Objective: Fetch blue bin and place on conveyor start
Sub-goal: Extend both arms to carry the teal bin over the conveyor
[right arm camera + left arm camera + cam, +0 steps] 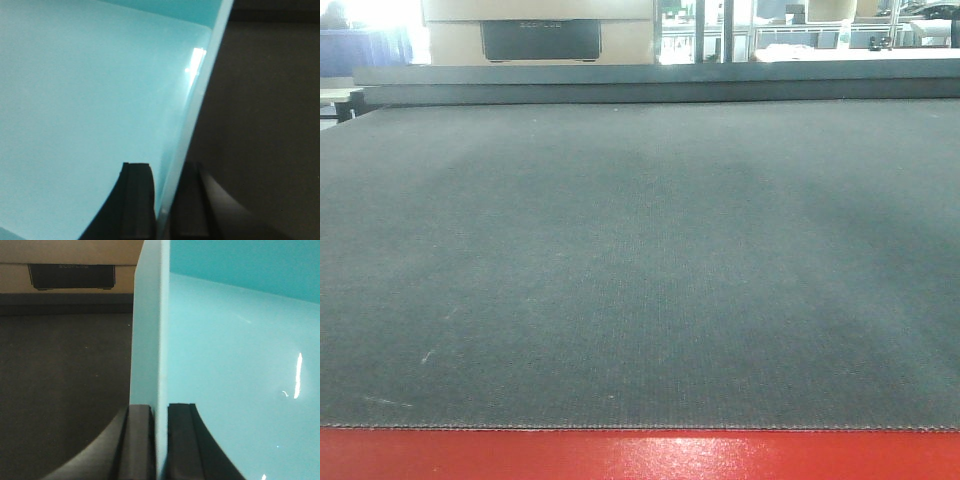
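- Bin [240,365] wall is pinched by the left hand [161,412], one finger inside, one outside.
- Opposite wall is pinched the same way by the right hand [167,175].
- Dark belt [640,260] lies beyond the bin in both wrist views; whether they touch is unclear.
- Along the belt's near side runs a red strip [640,455].

The right gripper [165,172] pinches a wall of the blue bin [85,95].

i saw the blue bin [240,365], pale aqua and glossy, filling the right of my left wrist view, its thin wall edge-on. the conveyor start [640,270] lay flat, dark grey, red-edged along the frame's bottom.
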